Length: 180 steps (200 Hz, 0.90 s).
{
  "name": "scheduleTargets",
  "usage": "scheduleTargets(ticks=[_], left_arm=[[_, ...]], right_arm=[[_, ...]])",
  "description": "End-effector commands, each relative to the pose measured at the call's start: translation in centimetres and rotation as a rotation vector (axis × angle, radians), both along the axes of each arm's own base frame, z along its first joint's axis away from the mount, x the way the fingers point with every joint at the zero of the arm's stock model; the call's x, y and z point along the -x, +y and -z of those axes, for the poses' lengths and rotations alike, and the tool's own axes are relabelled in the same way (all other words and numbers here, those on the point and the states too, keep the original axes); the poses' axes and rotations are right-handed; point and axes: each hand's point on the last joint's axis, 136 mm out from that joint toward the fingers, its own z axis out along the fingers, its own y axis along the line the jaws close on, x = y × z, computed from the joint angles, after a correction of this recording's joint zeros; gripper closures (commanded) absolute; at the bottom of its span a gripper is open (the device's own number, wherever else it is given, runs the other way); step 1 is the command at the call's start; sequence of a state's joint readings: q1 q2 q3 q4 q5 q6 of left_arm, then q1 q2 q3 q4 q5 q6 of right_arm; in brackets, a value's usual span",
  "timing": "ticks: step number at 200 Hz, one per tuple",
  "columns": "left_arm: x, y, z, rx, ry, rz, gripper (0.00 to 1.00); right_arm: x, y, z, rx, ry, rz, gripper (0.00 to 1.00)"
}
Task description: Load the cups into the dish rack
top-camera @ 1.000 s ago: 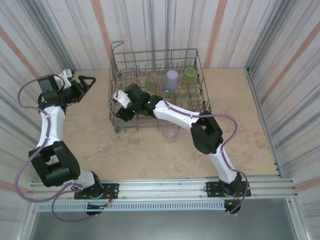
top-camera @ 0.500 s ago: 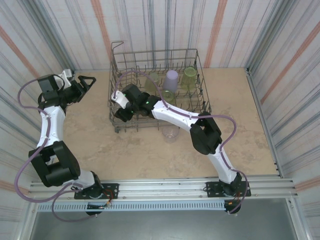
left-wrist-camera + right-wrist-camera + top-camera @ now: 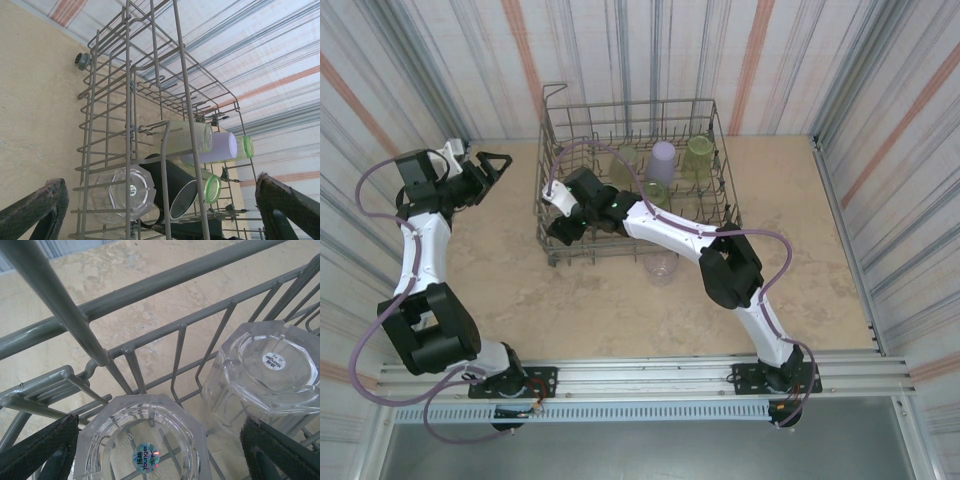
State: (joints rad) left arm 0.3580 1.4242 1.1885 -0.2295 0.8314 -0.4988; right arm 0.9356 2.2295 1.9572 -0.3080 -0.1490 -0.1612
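The right fingers [image 3: 42, 455] stand spread on either side of an upturned clear cup [image 3: 145, 455] inside the dish rack [image 3: 165, 282], pinching nothing. The danger lies in pulling out. If a finger catches the cup's faceted wall or a wire as the arm lifts, the cup could tip against the second clear cup [image 3: 265, 365] just beside it. Whether it sits squarely on the tines is hard to judge from so close.

A third clear cup [image 3: 662, 266] stands on the table [image 3: 580, 300] just in front of the rack, near the right arm's elbow, where a low sweep could knock it over. The left fingers [image 3: 30, 210] are spread wide and empty, well apart from the rack.

The rack is grey wire. Beside the clear cups sits a dark cup [image 3: 172, 187] with a shiny rim, and beyond it a lavender cup [image 3: 220, 147] among translucent yellow-green cups [image 3: 187, 137].
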Motion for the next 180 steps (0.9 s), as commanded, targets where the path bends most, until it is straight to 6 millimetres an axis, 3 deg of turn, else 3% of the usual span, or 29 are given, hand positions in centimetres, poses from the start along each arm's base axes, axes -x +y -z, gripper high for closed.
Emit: scheduleTargets(ticks=[1, 38, 42, 59, 101, 180], left_arm=[[0.7, -1.0, -1.2, 0.005, -0.037, 0.03, 0.01], [0.7, -0.8, -1.1, 0.001, -0.032, 0.023, 0.01], [0.6, -0.8, -1.1, 0.0, -0.033, 0.023, 0.01], [0.7, -0.9, -1.0, -0.002, -0.031, 0.023, 0.01], [0.7, -0.9, -0.9, -0.01, -0.027, 0.022, 0.01], [1.1, -0.1, -1.6, -0.052, -0.026, -0.034, 0.01]], right_arm=[[2.9, 0.4, 1.1, 0.035, 0.038, -0.048, 0.11], [2.5, -0.6, -1.8, 0.0, -0.004, -0.026, 0.06], [2.7, -1.2, -0.8, 0.019, 0.01, -0.022, 0.05], [2.4, -1.9, -1.7, 0.003, 0.006, -0.006, 0.0], [1.0, -3.7, -2.3, -0.02, 0.031, 0.041, 0.01], [-0.7, -7.5, -5.4, -0.085, 0.062, 0.168, 0.01]])
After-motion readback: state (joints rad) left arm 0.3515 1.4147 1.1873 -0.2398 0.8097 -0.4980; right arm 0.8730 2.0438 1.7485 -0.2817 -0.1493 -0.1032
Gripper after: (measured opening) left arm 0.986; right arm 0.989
